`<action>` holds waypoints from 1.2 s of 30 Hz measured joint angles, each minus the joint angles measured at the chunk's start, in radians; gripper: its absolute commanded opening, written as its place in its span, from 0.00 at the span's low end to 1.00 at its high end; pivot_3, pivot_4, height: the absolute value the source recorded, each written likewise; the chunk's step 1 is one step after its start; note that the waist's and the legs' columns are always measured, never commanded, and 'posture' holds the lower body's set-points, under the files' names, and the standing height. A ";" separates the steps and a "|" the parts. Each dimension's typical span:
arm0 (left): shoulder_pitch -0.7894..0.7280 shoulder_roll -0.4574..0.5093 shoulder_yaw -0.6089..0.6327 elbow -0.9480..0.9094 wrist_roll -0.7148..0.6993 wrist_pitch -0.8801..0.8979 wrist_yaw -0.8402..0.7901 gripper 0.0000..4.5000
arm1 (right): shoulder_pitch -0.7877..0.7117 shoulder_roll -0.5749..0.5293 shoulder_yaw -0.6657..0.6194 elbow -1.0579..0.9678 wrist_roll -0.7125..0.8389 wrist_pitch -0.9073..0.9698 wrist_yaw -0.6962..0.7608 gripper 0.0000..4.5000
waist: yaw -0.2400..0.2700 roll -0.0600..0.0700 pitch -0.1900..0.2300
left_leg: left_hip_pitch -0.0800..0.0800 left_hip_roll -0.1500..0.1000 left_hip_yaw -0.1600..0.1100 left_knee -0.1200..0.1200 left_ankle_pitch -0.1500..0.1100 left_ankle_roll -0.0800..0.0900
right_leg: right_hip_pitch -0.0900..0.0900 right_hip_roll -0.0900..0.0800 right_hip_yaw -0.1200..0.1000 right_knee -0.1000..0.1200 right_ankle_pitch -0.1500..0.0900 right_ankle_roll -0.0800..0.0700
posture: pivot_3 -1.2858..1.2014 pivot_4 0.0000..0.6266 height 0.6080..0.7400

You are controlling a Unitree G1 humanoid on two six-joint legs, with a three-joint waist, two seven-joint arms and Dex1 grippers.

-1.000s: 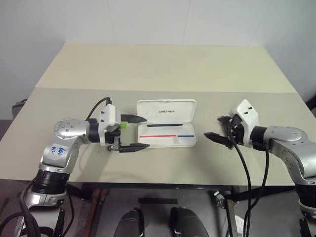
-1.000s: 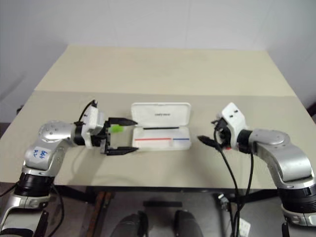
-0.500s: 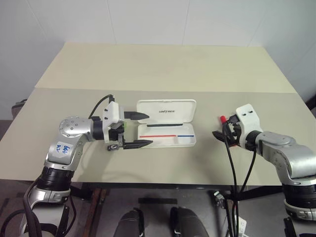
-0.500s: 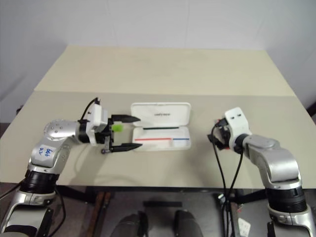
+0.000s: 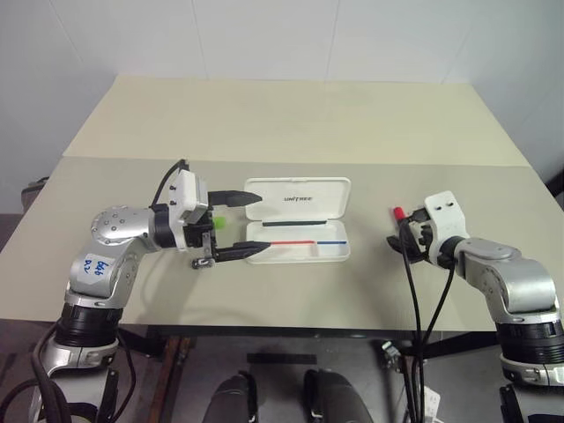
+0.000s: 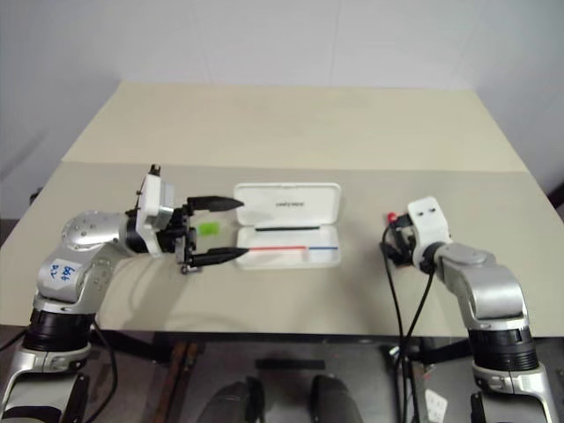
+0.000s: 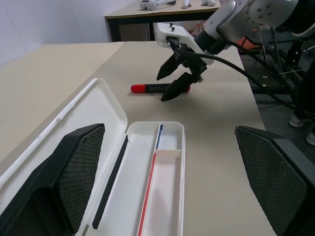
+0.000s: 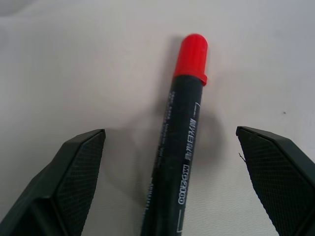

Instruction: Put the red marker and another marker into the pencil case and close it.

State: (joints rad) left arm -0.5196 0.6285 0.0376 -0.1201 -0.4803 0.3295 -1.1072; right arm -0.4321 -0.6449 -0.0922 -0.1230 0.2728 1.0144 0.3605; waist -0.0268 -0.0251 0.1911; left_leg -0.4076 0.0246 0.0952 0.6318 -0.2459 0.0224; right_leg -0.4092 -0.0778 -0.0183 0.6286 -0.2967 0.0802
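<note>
Red marker (image 8: 182, 147) lies between open right gripper's (image 8: 172, 196) fingers, untouched.

right gripper (image 7: 178, 81): has swung outward and dropped down over the red marker (image 8: 179, 152), fingers now straddling it
red marker: its red end still shows beside the gripper

Bare worktop (image 5: 291, 123) lies all around the pencil case (image 5: 298, 221) except at its left end, where the left tool (image 5: 245, 225) hangs, fingers spread.

Lab; bare worktables (image 5: 291, 115), white walls (image 5: 264, 35)
</note>
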 measured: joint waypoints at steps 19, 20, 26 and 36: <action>0.000 0.021 0.000 -0.020 -0.002 -0.002 -0.006 1.00 | -0.061 0.026 0.032 0.058 0.000 0.013 0.020 0.13 | -0.001 0.000 0.000 | 0.001 0.000 0.000 0.001 0.000 0.000 | 0.001 0.000 0.001 0.000 0.001 0.000 | 0.52 0.24 1.00; 0.000 0.022 0.000 -0.020 -0.002 -0.002 -0.006 1.00 | -0.064 0.026 0.034 0.062 -0.001 0.009 0.023 0.13 | -0.002 0.000 0.000 | 0.001 0.000 0.000 0.001 0.000 0.000 | 0.001 0.000 0.001 0.000 0.001 0.000 | 0.52 0.24 1.00; 0.001 0.045 0.000 -0.019 -0.002 -0.014 -0.013 1.00 | -0.067 0.015 0.049 0.101 -0.006 -0.169 0.145 0.13 | -0.003 -0.001 0.000 | 0.001 0.000 0.001 0.000 0.000 0.000 | 0.000 0.001 0.001 0.000 0.001 0.000 | 0.52 0.24 1.00; 0.029 0.058 0.004 0.038 0.020 -0.122 -0.044 1.00 | -0.029 -0.048 -0.035 0.029 0.029 -0.420 0.299 0.13 | 0.001 -0.001 0.000 | 0.000 0.000 0.001 -0.001 0.000 0.001 | 0.000 0.000 0.000 -0.002 0.001 0.000 | 0.52 0.24 1.00</action>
State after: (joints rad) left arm -0.4911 0.6863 0.0414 -0.0817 -0.4602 0.2079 -1.1514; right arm -0.4609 -0.6931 -0.1275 -0.0935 0.3013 0.5946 0.6595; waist -0.0256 -0.0259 0.1907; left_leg -0.4079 0.0248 0.0959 0.6312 -0.2459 0.0232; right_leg -0.4088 -0.0779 -0.0180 0.6265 -0.2958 0.0805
